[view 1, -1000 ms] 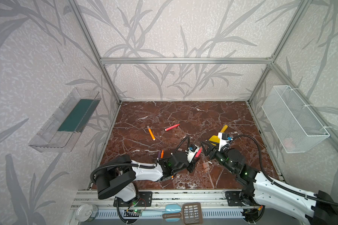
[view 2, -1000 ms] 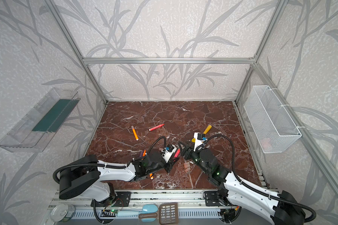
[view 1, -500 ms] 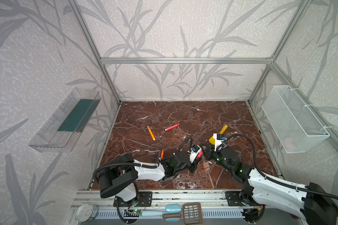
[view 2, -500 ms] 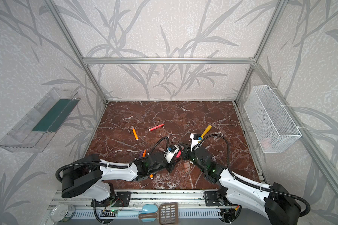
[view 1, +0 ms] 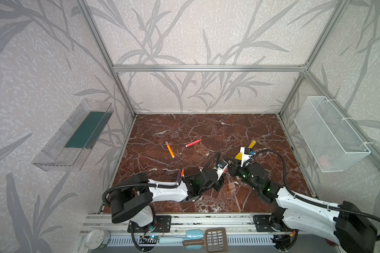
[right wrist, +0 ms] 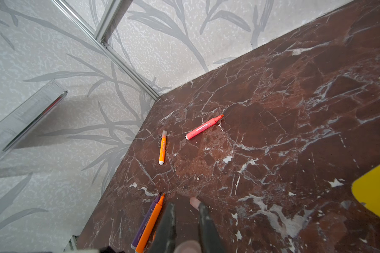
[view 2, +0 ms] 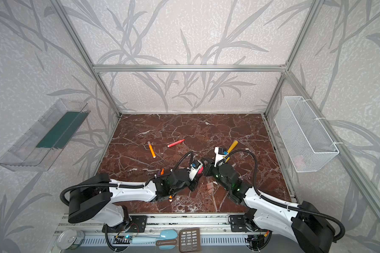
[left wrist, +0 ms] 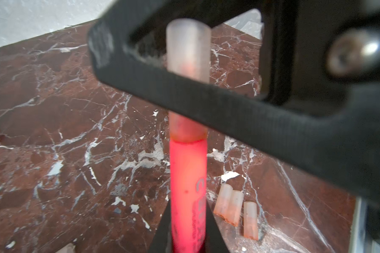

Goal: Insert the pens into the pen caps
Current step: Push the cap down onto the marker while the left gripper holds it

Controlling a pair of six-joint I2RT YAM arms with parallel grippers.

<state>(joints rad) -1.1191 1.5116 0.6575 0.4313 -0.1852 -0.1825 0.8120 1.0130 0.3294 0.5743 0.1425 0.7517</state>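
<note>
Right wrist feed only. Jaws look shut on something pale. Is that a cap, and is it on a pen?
Observer: Yes. In the left wrist view the right gripper clamps a cap that sits over the tip of a red-pink pen, whose barrel the left gripper holds.
Operator: Any spare caps near?
Observer: Three loose caps lie close together on the table, right beside that pen. Your view misses them.
</note>
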